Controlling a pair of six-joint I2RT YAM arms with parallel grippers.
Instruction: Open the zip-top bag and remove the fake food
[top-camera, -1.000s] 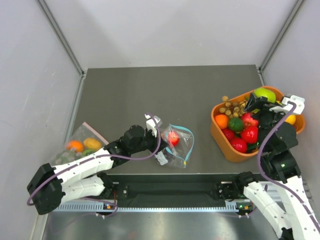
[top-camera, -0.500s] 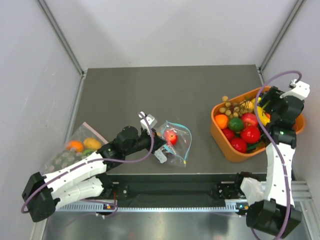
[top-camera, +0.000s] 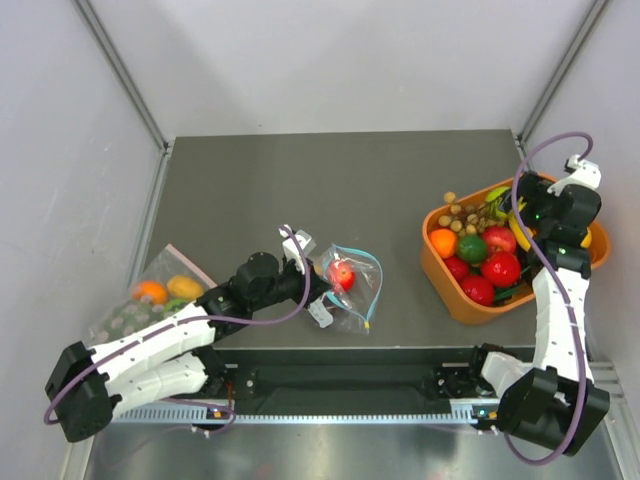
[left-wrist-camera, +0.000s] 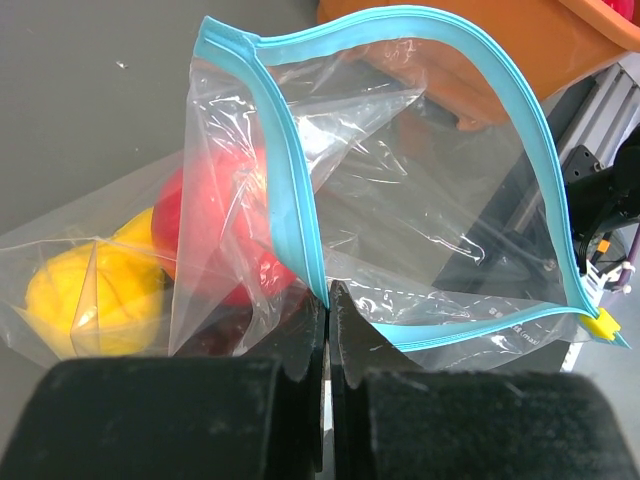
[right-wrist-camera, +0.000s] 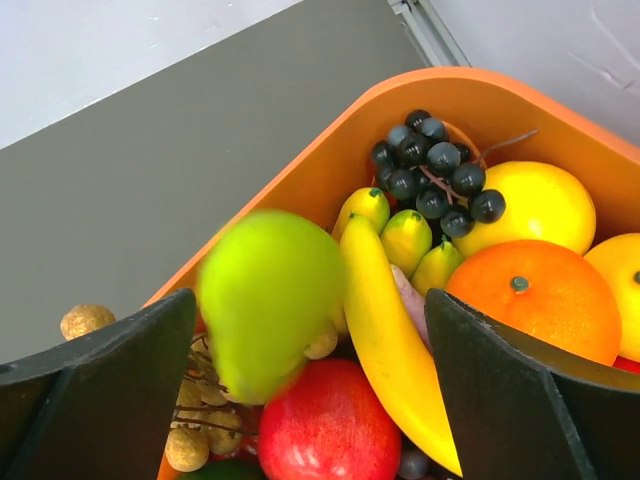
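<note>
We find left hand (left-wrist-camera: 328, 318) closed, pinching teal-blue zip strip (left-wrist-camera: 290, 200) of small clear crinkly zip-top bag (left-wrist-camera: 440, 250). Bag lies on grey worktop (top-camera: 300, 180), near centre, mouth gaping. Inside it: glossy red plastic apple (left-wrist-camera: 215, 225), yellow plastic lemon (left-wrist-camera: 90, 300). Right hand (right-wrist-camera: 310, 350) spread wide over orange plastic bin (right-wrist-camera: 480, 95), far right. Blurred lime-green plastic fruit (right-wrist-camera: 268, 300) sits between its fingers; we cannot tell contact.

On the right of the dark grey table (top-camera: 300, 180) sits an orange bin (top-camera: 432, 262), heaped with a banana (right-wrist-camera: 385, 340), an orange (right-wrist-camera: 535, 315) and a cluster of small brown balls (top-camera: 462, 213). Far left, at the table's edge, lies a second clear bag (top-camera: 125, 312) with a pinkish strip, holding an orange piece (top-camera: 150, 291) and a yellowish one (top-camera: 184, 287).
</note>
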